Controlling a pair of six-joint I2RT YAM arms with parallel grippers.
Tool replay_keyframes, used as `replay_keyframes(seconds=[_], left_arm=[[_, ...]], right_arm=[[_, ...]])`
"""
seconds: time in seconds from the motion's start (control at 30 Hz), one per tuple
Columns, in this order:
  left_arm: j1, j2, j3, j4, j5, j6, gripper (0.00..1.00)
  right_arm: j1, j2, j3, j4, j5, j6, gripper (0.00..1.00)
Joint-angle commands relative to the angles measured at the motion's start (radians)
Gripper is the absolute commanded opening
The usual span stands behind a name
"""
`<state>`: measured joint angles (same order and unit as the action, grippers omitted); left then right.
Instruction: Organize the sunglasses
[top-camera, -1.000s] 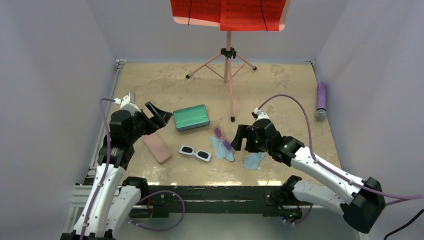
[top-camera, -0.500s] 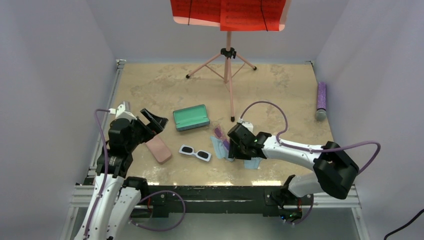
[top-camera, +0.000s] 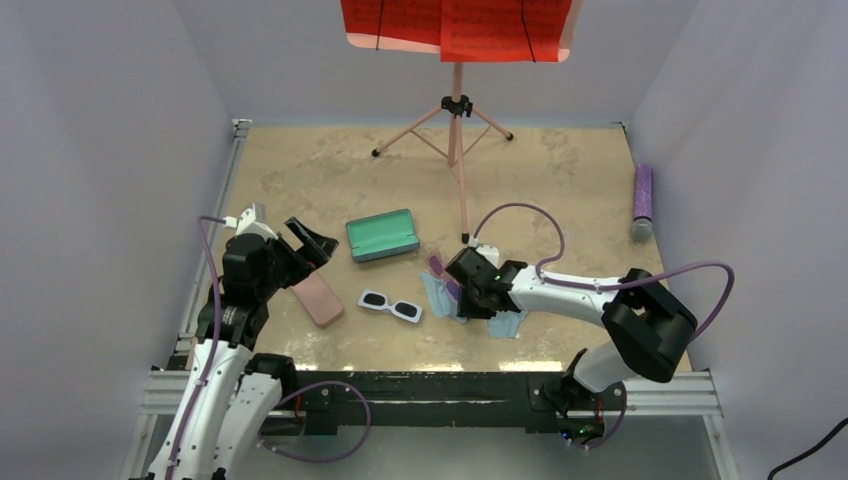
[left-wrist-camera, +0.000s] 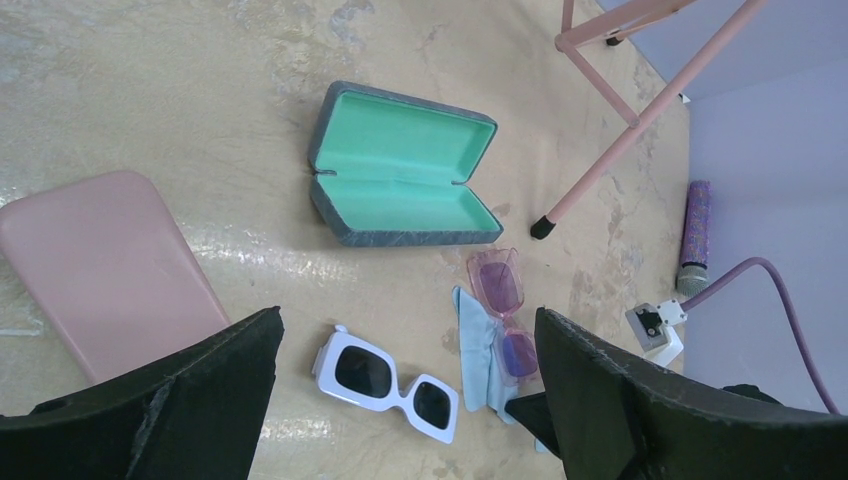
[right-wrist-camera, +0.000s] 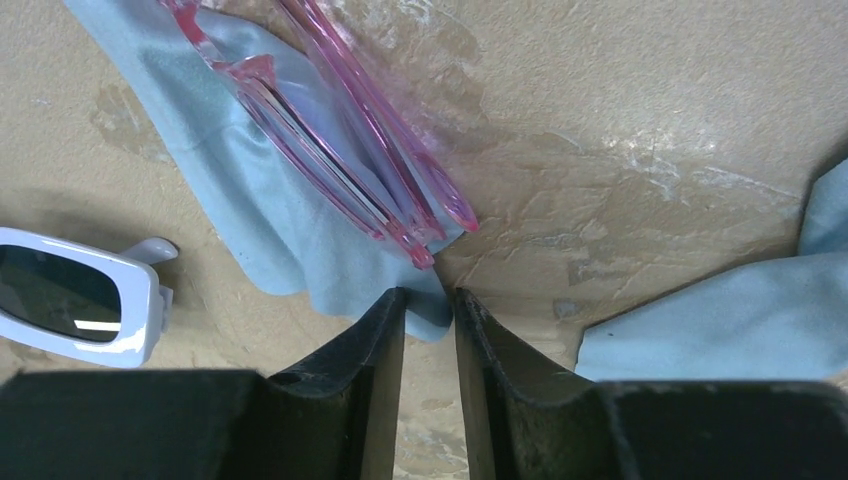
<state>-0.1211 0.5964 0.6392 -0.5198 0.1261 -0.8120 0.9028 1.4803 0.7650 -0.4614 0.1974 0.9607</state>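
Robotics laboratory test cell: plain lilac-grey partition walls enclose a tan tabletop edged by an aluminium rail frame, with a cabled left arm, right arm and pink tripod stand.

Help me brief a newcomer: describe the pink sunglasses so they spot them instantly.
From the music stand, follow its long leg to the foot nearest the arms. Beside it lie the pink sunglasses, partly on a light blue cloth: slim, translucent, unlike the chunky white sunglasses.

sunglasses on cloth, case behind
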Motion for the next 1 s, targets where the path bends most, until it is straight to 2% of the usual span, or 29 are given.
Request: replay_keyframes(seconds=[0.0, 0.3, 0.5, 0.67, 0.97], left_arm=[[-0.002, 0.000, -0.013, 0.021, 0.009, -0.007, 1.00], [-0.002, 0.008, -0.012, 0.022, 0.010, -0.010, 1.00], [-0.002, 0.026, -0.009, 0.036, 0.047, -0.003, 1.00], [-0.003, 0.031, -0.008, 0.051, 0.082, 0.004, 1.00], [-0.002, 0.040, -0.006, 0.077, 0.161, 0.014, 1.00]], right_arm=[[0.005, 0.011, 0.028, 0.018, -0.002, 0.004, 0.26], [0.020, -0.019, 0.036, -0.009, 0.011, -0.001, 0.00], [0.046, -0.108, 0.089, -0.057, -0.007, -0.125, 0.00], [0.047, -0.256, 0.123, -0.133, -0.084, -0.212, 0.00], [0.033, -0.478, 0.187, -0.192, -0.007, -0.288, 0.00]])
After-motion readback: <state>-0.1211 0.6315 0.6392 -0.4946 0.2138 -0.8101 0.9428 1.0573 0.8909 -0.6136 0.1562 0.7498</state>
